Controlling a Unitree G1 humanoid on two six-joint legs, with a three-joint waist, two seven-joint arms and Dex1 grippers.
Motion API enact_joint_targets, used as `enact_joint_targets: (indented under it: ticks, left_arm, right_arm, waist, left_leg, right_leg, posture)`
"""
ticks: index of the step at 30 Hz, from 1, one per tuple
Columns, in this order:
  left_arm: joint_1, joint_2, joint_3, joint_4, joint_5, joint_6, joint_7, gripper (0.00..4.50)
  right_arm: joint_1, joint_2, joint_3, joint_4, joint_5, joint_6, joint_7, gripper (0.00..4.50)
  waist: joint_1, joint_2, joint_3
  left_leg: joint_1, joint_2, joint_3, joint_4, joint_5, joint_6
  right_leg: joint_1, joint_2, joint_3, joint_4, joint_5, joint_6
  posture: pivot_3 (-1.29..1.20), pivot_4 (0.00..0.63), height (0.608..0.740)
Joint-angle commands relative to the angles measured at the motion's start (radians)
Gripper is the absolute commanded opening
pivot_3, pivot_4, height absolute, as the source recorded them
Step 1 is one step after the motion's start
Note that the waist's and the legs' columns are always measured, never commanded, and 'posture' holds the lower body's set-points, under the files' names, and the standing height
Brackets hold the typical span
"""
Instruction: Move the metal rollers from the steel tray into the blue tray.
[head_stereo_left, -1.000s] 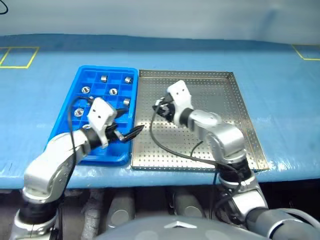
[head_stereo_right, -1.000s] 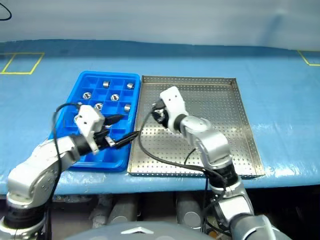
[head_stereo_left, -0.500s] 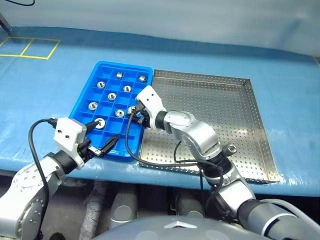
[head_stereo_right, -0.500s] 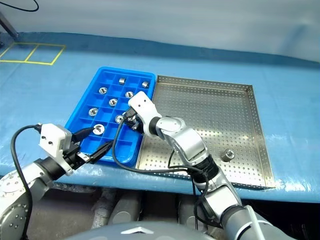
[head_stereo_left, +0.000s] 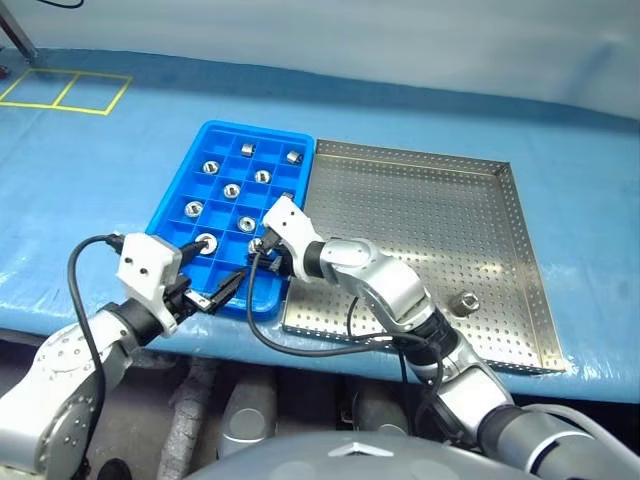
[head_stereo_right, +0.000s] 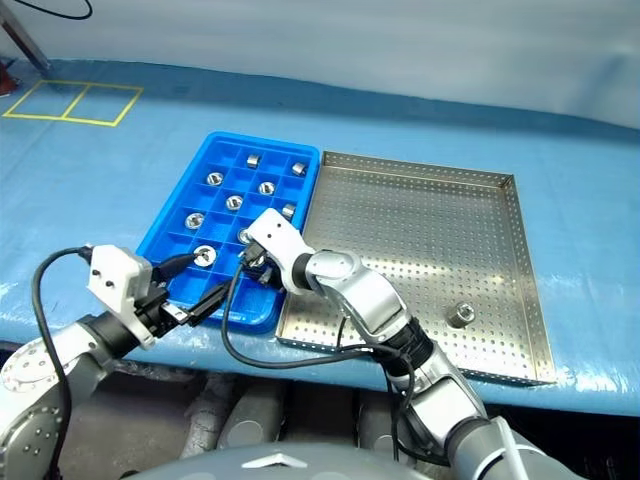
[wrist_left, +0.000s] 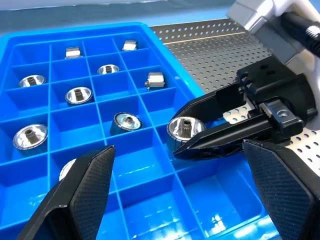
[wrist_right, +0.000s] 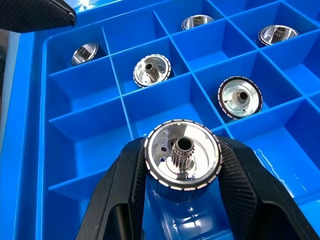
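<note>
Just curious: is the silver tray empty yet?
No. One metal roller is in the steel tray, near its front right corner.

No readable text, label, brand name, number or sign is to be found in any of the views.
</note>
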Motion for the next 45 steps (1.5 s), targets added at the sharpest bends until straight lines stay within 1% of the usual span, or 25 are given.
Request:
enact_joint_targets:
  ticks: [1,3,9,11,15,17,20,22,26,28,31,35,38,42,45]
  left_arm:
    - [-0.019,0.019,-0.025,-0.001,0.003,-0.006,-0.001,4.5]
    - [-0.024,0.024,-0.039,0.0,0.002,-0.005,-0.001,4.5]
    - [-0.044,0.034,-0.059,0.005,-0.004,-0.003,-0.001,4.5]
    - [-0.063,0.036,-0.069,0.012,-0.01,-0.005,-0.006,4.5]
    - [-0.138,0.037,-0.123,0.05,-0.013,-0.009,-0.028,4.5]
    - [-0.19,0.034,-0.177,0.081,-0.009,-0.011,-0.05,4.5]
    - [-0.242,0.029,-0.226,0.116,-0.001,-0.015,-0.067,4.5]
    - [-0.28,0.028,-0.263,0.141,0.006,-0.019,-0.081,4.5]
    - [-0.319,0.031,-0.299,0.175,0.009,-0.029,-0.107,4.5]
    - [-0.334,0.031,-0.308,0.192,0.01,-0.036,-0.12,4.5]
    - [-0.352,0.034,-0.319,0.212,0.015,-0.046,-0.139,4.5]
    - [-0.37,0.036,-0.322,0.23,0.021,-0.057,-0.156,4.5]
    - [-0.377,0.035,-0.321,0.237,0.028,-0.063,-0.169,4.5]
    - [-0.377,0.033,-0.324,0.242,0.034,-0.069,-0.176,4.5]
    - [-0.371,0.03,-0.323,0.242,0.037,-0.071,-0.179,4.5]
  right_arm:
    - [-0.001,-0.001,-0.021,0.023,-0.01,0.017,-0.011,1.71]
    - [0.0,-0.002,-0.022,0.029,-0.013,0.025,-0.014,2.47]
    - [0.013,-0.019,-0.021,-0.015,-0.01,0.02,-0.002,4.35]
    - [0.026,-0.028,-0.049,-0.069,0.005,-0.004,0.005,4.35]
    - [0.079,-0.1,-0.19,-0.217,0.04,-0.028,0.001,4.35]
    - [0.139,-0.188,-0.265,-0.293,0.049,-0.018,0.018,4.35]
    - [0.23,-0.307,-0.322,-0.377,0.06,0.004,0.047,4.35]
    - [0.338,-0.409,-0.384,-0.44,0.081,0.048,0.076,4.35]
    - [0.487,-0.521,-0.456,-0.517,0.11,0.086,0.101,4.35]
    - [0.536,-0.532,-0.494,-0.532,0.116,0.094,0.085,4.35]
    - [0.579,-0.529,-0.54,-0.541,0.11,0.08,0.058,4.35]
    - [0.601,-0.497,-0.622,-0.528,0.109,0.057,0.009,4.35]
    - [0.631,-0.499,-0.661,-0.528,0.121,0.065,0.008,4.35]
    - [0.688,-0.512,-0.682,-0.525,0.14,0.076,0.027,4.35]
    - [0.725,-0.506,-0.694,-0.525,0.165,0.084,0.036,4.35]
  waist:
    - [0.0,0.0,0.0]
    - [0.0,0.0,0.0]
    - [0.002,0.0,0.0]
    - [0.002,0.0,0.0]
    - [-0.002,0.0,0.0]
    - [-0.007,0.0,0.0]
    - [-0.023,0.0,0.0]
    - [-0.038,0.0,0.0]
    - [-0.078,0.001,0.0]
    - [-0.1,0.001,0.0]
    - [-0.116,0.001,0.0]
    - [-0.121,0.001,0.0]
    - [-0.123,0.0,0.0]
    - [-0.122,0.0,0.0]
    - [-0.123,0.0,0.0]
  left_leg:
    - [0.0,0.0,0.0,0.0,0.0,0.0]
    - [0.0,0.0,0.0,0.0,0.0,0.0]
    - [0.001,-0.001,0.0,0.001,0.0,0.0]
    - [0.0,-0.001,0.0,0.001,0.0,0.0]
    - [-0.001,-0.001,0.0,0.002,0.0,0.0]
    - [-0.001,-0.001,0.0,0.002,0.0,0.0]
    - [-0.001,-0.001,0.001,0.001,0.0,0.0]
    - [-0.001,-0.001,0.0,0.0,-0.001,0.001]
    - [-0.002,0.0,0.001,-0.001,-0.002,0.002]
    - [-0.001,0.0,0.001,-0.001,-0.002,0.002]
    - [0.0,0.0,0.001,0.0,-0.002,0.002]
    - [0.0,0.0,0.002,0.003,-0.002,0.002]
    - [0.0,-0.001,0.004,0.004,-0.002,0.002]
    - [-0.001,-0.001,0.004,0.003,-0.002,0.002]
    - [0.0,-0.001,0.004,0.003,-0.002,0.002]
  right_leg:
    - [0.0,0.0,0.0,0.0,0.0,0.0]
    - [0.0,0.0,0.0,0.0,0.0,0.0]
    - [0.001,-0.001,0.0,0.0,-0.001,-0.002]
    - [0.001,-0.001,0.0,0.0,-0.001,-0.002]
    - [0.001,-0.001,0.0,-0.001,-0.001,-0.002]
    - [0.001,-0.001,0.0,-0.002,-0.001,-0.001]
    - [0.001,-0.001,0.001,-0.003,0.0,0.001]
    - [0.0,-0.001,0.001,-0.003,0.001,0.002]
    - [-0.001,0.0,0.002,-0.002,0.0,0.0]
    - [0.0,0.0,0.002,-0.002,0.0,0.0]
    - [0.0,0.001,0.002,-0.001,-0.001,0.003]
    - [0.001,0.0,0.003,-0.001,-0.001,0.004]
    - [0.001,0.0,0.005,-0.001,-0.001,0.003]
    - [0.001,0.0,0.005,-0.001,0.001,0.007]
    - [0.001,0.0,0.005,-0.001,0.001,0.007]
  posture:
    - [0.27,0.15,0.74]
    - [0.26,0.15,0.74]
    - [0.23,0.15,0.74]
    - [0.21,0.15,0.74]
    - [0.16,0.15,0.74]
    - [0.13,0.15,0.74]
    - [0.09,0.15,0.74]
    - [0.08,0.15,0.74]
    - [0.03,0.15,0.74]
    - [0.01,0.15,0.74]
    - [0.0,0.15,0.74]
    - [-0.02,0.15,0.74]
    - [-0.03,0.15,0.74]
    - [-0.03,0.15,0.74]
    - [-0.03,0.15,0.74]
